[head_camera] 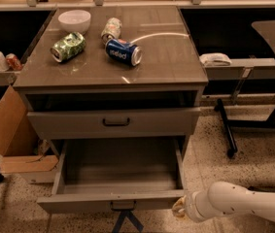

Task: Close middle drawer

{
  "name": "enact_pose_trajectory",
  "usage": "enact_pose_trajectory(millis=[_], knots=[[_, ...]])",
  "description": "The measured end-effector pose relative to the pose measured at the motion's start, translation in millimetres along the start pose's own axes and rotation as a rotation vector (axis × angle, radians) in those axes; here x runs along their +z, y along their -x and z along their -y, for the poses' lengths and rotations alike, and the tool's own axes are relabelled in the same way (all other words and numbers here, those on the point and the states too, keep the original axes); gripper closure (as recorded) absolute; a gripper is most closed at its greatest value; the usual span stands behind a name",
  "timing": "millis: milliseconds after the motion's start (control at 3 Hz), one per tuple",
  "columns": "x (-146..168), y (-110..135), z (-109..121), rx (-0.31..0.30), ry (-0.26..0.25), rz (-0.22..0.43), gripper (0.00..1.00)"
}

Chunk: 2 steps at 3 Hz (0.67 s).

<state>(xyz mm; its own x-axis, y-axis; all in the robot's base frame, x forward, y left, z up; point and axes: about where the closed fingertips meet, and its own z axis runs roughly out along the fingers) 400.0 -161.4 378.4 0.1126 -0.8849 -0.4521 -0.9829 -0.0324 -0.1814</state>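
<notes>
middle drawer (120, 174) stands pulled out from the cabinet (166, 57), long axis left to right, handled front facing the camera. gripper (180, 208) lies low, right of the cabinet, just beside the drawer front's right end; its opening cannot be told.

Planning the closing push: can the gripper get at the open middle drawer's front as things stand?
Probably yes: the gripper sits at the front right corner of the middle drawer, with nothing visible between them.

- The middle drawer (120, 171) is grey-brown, pulled far out and level, showing its plain grey tray.
- A small dark handle (123, 206) sits at the centre of its low front.
- The gripper (179, 208) is at the front's right end, perhaps touching it.
</notes>
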Motion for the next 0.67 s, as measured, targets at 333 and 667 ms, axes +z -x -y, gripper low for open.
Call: enact_pose_trajectory(millis=[333, 667], knots=[[0.5, -4.4, 5.2, 0.007, -0.018, -0.005, 1.0], [0.2, -8.8, 25.3, -0.014, -0.055, -0.03, 1.0]])
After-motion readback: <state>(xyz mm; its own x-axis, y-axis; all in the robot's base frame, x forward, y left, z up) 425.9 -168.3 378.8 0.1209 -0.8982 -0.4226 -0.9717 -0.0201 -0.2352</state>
